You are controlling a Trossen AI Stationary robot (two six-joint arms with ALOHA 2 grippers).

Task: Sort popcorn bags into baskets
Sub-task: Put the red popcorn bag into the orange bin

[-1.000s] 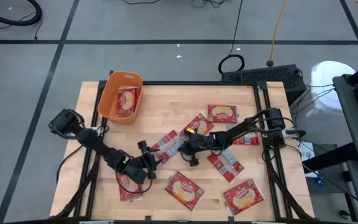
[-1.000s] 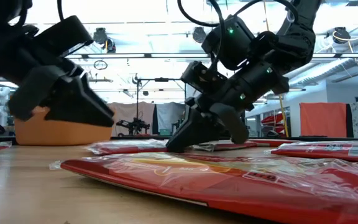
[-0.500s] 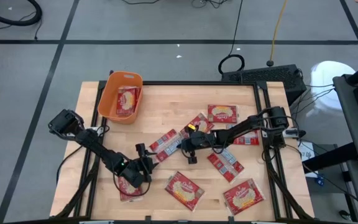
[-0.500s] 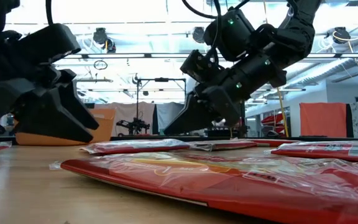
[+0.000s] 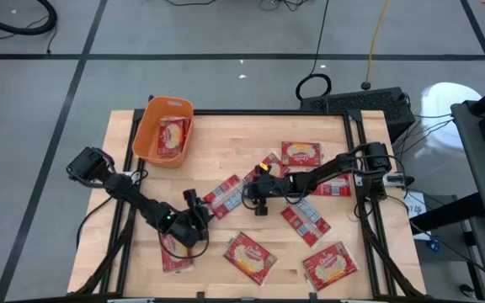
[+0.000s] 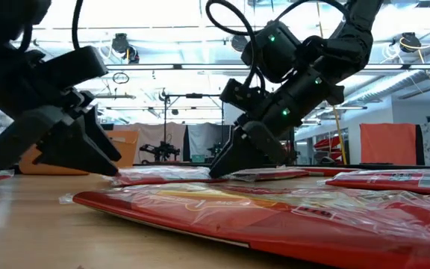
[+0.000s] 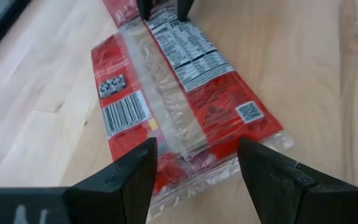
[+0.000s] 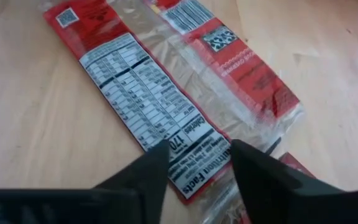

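A popcorn bag (image 5: 224, 194) lies flat on the table's middle, its printed back up. My left gripper (image 7: 197, 162) is open, with a finger on either side of the bag's near-left end (image 7: 194, 152). My right gripper (image 8: 197, 165) is open over the bag's opposite end (image 8: 194, 140) and slants down at it. The orange basket (image 5: 151, 139) stands at the far left with at least two bags in it. Several more bags lie flat on the table's right and near parts. My left gripper's fingertips (image 6: 113, 172) come down to table height beside the bag's end; I cannot tell whether they touch it. My right gripper's fingertips (image 6: 222, 170) reach the bag's other end from the right, slanting down; I cannot tell whether they touch it.
Loose bags lie at the right (image 5: 301, 154), (image 5: 306, 220), near the front edge (image 5: 251, 257), (image 5: 331, 268) and under the left arm (image 5: 175, 252). Black rails (image 5: 356, 168) run along the table's sides. Bare wood lies between the basket and the middle bag.
My right gripper rose a little off the bag, then came back down at its end, slightly toward the table's far side. My left gripper has tipped its fingers further down toward the bag's near end. The bag has stayed in place.
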